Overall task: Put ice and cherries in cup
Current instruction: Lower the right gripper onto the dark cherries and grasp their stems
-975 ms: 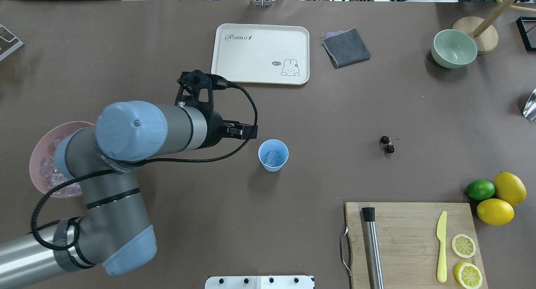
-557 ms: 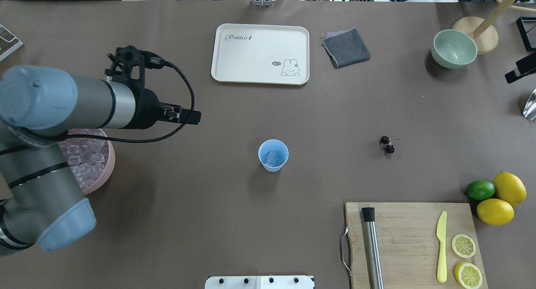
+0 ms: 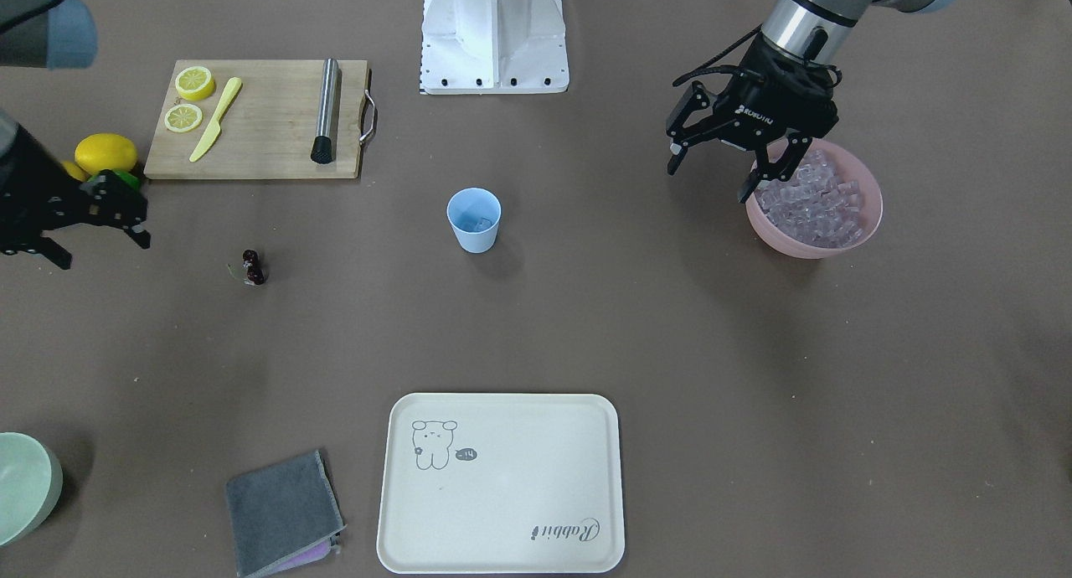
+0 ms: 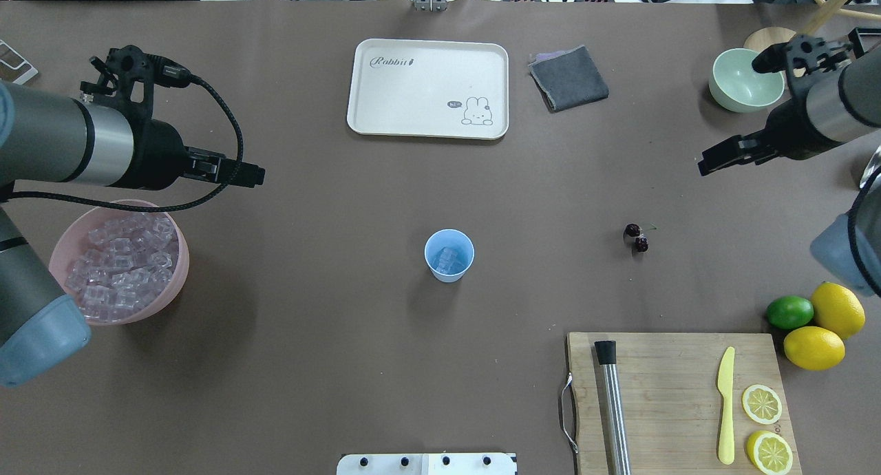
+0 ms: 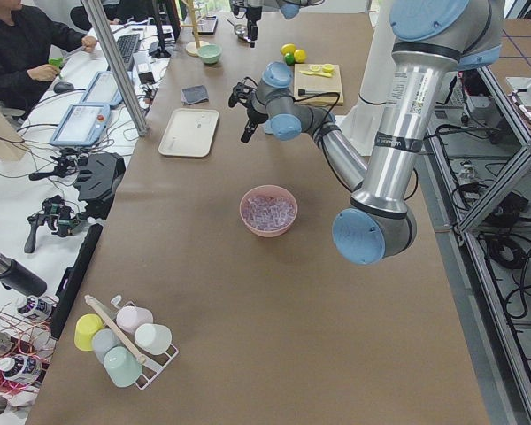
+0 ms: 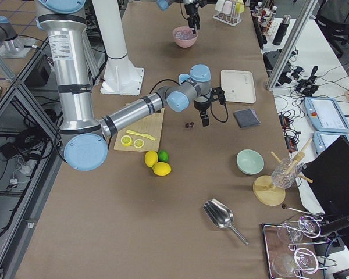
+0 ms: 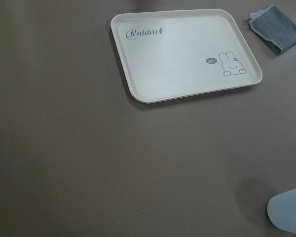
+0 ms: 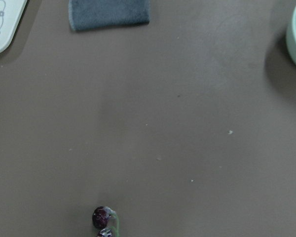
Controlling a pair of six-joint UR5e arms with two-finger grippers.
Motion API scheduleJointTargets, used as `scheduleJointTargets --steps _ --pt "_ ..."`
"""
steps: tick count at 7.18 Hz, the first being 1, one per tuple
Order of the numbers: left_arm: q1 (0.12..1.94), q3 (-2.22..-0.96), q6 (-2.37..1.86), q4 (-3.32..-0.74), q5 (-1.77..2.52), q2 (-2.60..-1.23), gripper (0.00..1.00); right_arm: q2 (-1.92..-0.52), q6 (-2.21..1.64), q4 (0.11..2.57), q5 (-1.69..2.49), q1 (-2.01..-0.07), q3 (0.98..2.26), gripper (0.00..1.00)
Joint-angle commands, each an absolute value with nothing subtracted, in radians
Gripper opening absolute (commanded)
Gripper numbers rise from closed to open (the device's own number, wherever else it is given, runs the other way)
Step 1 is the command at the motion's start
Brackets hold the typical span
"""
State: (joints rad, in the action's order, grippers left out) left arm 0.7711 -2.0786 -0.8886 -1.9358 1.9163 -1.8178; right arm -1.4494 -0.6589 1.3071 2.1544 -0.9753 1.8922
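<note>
The light blue cup (image 4: pixel 449 255) stands upright at the table's middle with a few ice cubes (image 4: pixel 448 258) in it; it also shows in the front view (image 3: pixel 474 218) and at the corner of the left wrist view (image 7: pixel 288 215). More ice (image 4: pixel 120 268) fills the pink bowl (image 4: pixel 175 282). The cherries (image 4: pixel 637 237) lie on the table right of the cup and at the bottom of the right wrist view (image 8: pixel 102 219). My left gripper (image 3: pixel 708 183) is open and empty beside the bowl's far rim. My right gripper (image 3: pixel 105 251) is open and empty, beyond and right of the cherries.
A cream rabbit tray (image 4: pixel 430 89) and a grey cloth (image 4: pixel 568 79) lie at the far side. A pale green bowl (image 4: pixel 745 81) stands far right. A cutting board (image 4: pixel 678 399) carries a yellow knife, lemon slices and a steel bar. Lemons and a lime (image 4: pixel 789 312) sit beside it.
My left arm has drawn back leftward from beside the cup to the pink bowl's far side. My right arm has come into view from the right edge.
</note>
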Motion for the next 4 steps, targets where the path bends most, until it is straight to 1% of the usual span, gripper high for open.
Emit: scheduleJointTargets --steps 1,2,4 --pt "0.779 -2.08 -0.885 -1.936 1.924 -1.813 0.98 -1.447 -0.729 1.219 2.112 -0.864 1.806 1.0" --pt "0.779 -2.08 -0.885 -1.936 1.924 -1.813 0.98 -1.447 -0.729 1.156 2.112 -0.851 1.749 1.0" --pt "0.781 -2.082 -0.885 -1.936 1.924 -1.815 0.98 -1.448 -0.73 1.124 2.12 -0.835 1.721 0.99"
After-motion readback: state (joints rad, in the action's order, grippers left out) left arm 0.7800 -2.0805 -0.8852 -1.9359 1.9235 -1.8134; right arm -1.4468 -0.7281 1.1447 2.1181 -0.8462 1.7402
